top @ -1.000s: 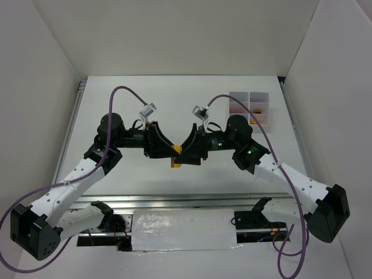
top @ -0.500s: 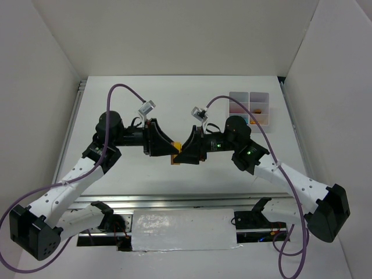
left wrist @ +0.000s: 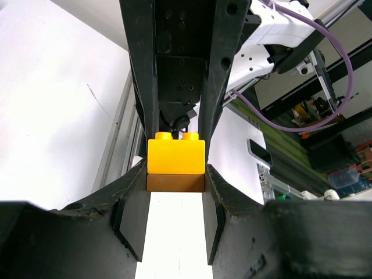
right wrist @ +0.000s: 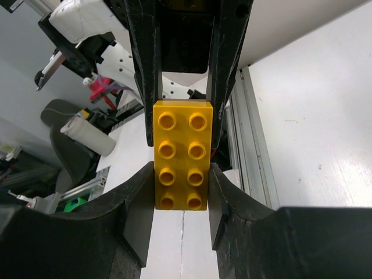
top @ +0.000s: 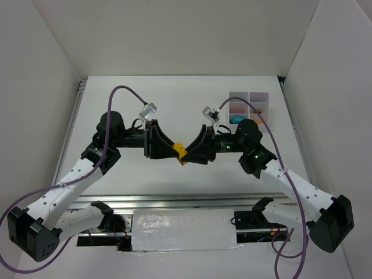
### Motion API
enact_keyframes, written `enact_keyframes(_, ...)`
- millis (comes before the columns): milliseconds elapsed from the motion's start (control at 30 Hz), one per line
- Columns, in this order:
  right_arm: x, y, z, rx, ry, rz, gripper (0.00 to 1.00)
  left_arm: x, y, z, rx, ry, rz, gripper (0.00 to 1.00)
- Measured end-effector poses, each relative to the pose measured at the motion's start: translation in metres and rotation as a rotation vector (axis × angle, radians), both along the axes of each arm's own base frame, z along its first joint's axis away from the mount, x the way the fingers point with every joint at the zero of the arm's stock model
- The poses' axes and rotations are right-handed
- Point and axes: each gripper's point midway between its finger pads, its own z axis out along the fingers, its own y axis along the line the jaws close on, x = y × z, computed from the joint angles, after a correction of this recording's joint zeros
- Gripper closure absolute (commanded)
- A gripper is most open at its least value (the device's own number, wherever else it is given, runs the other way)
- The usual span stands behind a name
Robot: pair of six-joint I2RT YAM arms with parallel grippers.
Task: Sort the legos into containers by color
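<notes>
One yellow-orange studded lego brick (top: 181,152) hangs above the table's middle, held between both grippers. My left gripper (top: 174,150) comes from the left and my right gripper (top: 188,154) from the right, tips meeting on it. In the left wrist view, my gripper (left wrist: 175,195) pinches the near end of the brick (left wrist: 175,156), with the right gripper's fingers (left wrist: 224,87) on it beyond. In the right wrist view, the brick (right wrist: 181,157) shows its stud face and my gripper (right wrist: 181,200) clamps its near end. The organiser tray (top: 250,94) stands at the back right.
The tray holds a cyan piece (top: 237,119) and an orange piece (top: 257,110); my right arm hides its near cells. White walls enclose the table on three sides. A metal rail (top: 186,200) runs along the near edge by the arm bases.
The right arm has shifted to the right and the brick has moved slightly right and up and tilted. The cyan piece in the tray has come into view.
</notes>
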Motion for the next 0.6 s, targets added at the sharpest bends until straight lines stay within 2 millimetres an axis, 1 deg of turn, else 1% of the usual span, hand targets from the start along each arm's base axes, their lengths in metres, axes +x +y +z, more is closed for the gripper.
enact_keyframes(100, -0.0005, -0.0025, 0.0034, 0.022, -0.014, 0.000, 1.00, -0.0018, 0.0008, 0.0008, -0.001, -0.011, -0.004, 1.00)
enact_keyframes(467, 0.0002, -0.0036, 0.0021, 0.072, 0.015, -0.009, 1.00, -0.0023, 0.0015, -0.0004, 0.003, -0.003, -0.007, 1.00)
enact_keyframes(600, 0.0028, -0.0083, 0.0037, 0.101, 0.031, -0.034, 1.00, -0.0019, 0.0017, -0.0022, 0.009, 0.001, -0.005, 1.00)
